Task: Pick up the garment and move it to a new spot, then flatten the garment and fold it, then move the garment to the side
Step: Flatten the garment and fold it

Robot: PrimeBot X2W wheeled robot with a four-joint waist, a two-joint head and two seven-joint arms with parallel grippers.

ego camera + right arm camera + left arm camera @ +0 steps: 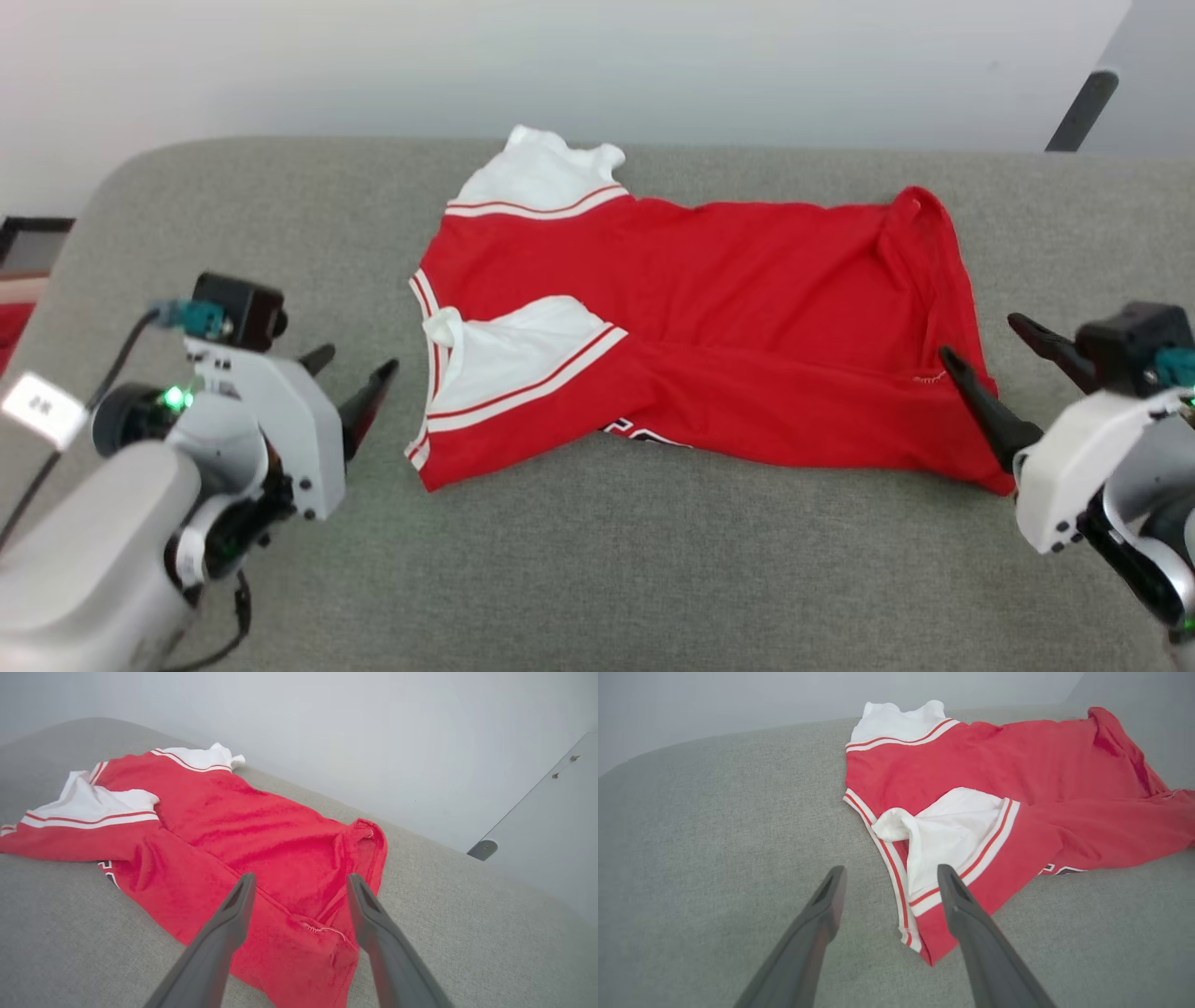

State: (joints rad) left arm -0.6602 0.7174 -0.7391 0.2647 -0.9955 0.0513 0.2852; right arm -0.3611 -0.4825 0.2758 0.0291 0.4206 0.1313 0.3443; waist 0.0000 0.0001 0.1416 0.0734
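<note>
The garment (709,327), a red T-shirt with white sleeves and red-white trim, lies folded lengthwise on the grey cushioned surface (597,569), collar end to the left and hem to the right. My left gripper (359,369) stands open just left of the collar end, with nothing between its fingers. In the left wrist view the garment (1008,793) lies beyond that gripper (889,877), its trim edge between the tips. My right gripper (980,341) is open at the hem corner. The right wrist view shows the garment (243,830) with the hem under the open right gripper (299,884).
The grey surface has free room in front of the garment and to its left. A pale wall (597,65) runs behind it. A dark slanted leg (1081,110) shows at the back right. Something red and a dark frame (23,247) sit off the left edge.
</note>
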